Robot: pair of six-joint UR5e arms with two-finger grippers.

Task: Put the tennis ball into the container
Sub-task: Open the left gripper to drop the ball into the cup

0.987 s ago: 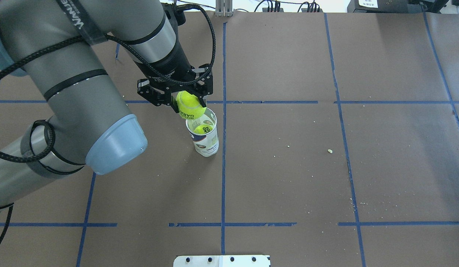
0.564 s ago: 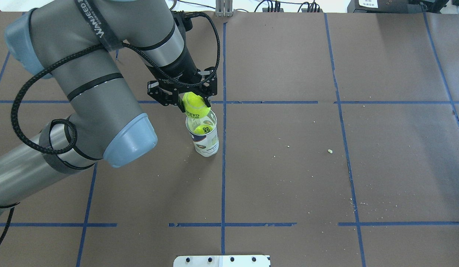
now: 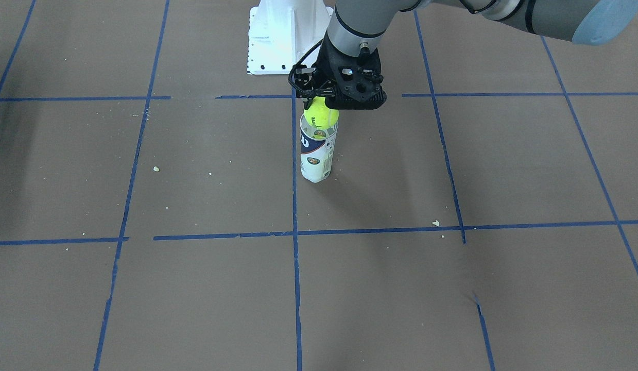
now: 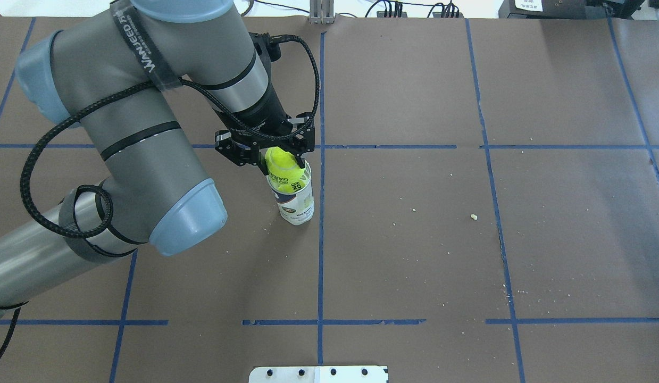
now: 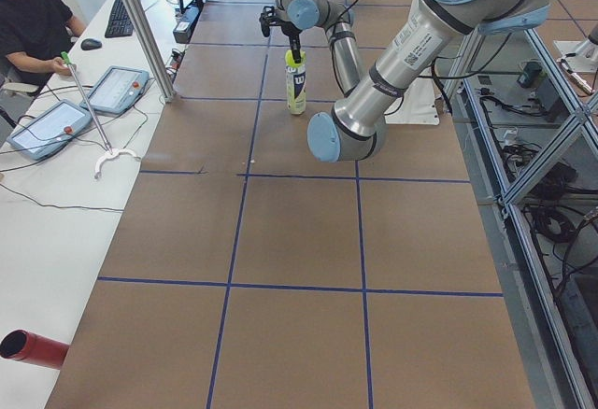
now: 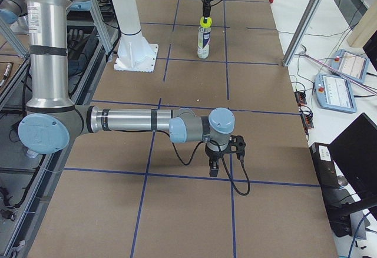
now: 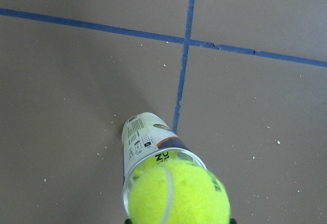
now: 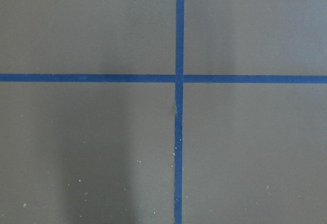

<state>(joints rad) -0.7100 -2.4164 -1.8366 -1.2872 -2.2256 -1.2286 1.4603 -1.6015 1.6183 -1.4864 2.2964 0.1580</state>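
Observation:
My left gripper (image 4: 283, 159) is shut on a yellow-green tennis ball (image 4: 282, 163) right at the open mouth of the clear can (image 4: 295, 205). The can stands upright on the brown table, with a white and navy label. A second ball (image 4: 292, 186) with dark lettering lies inside it. From the front, the held ball (image 3: 321, 116) sits on top of the can (image 3: 315, 159), its underside at the rim. The left wrist view shows the ball (image 7: 179, 196) over the can (image 7: 145, 137). My right gripper (image 6: 222, 166) points down at bare table far from the can; it is wide open.
The white metal pedestal (image 3: 282, 36) stands behind the can on the robot's side. Blue tape lines (image 4: 320, 239) divide the brown table cover. Small crumbs (image 4: 473, 216) lie to the right. An operator (image 5: 28, 17) sits at a side desk with tablets.
My left arm has carried the ball down and slightly right, from above and behind the can's rim to its mouth. The can has not moved.

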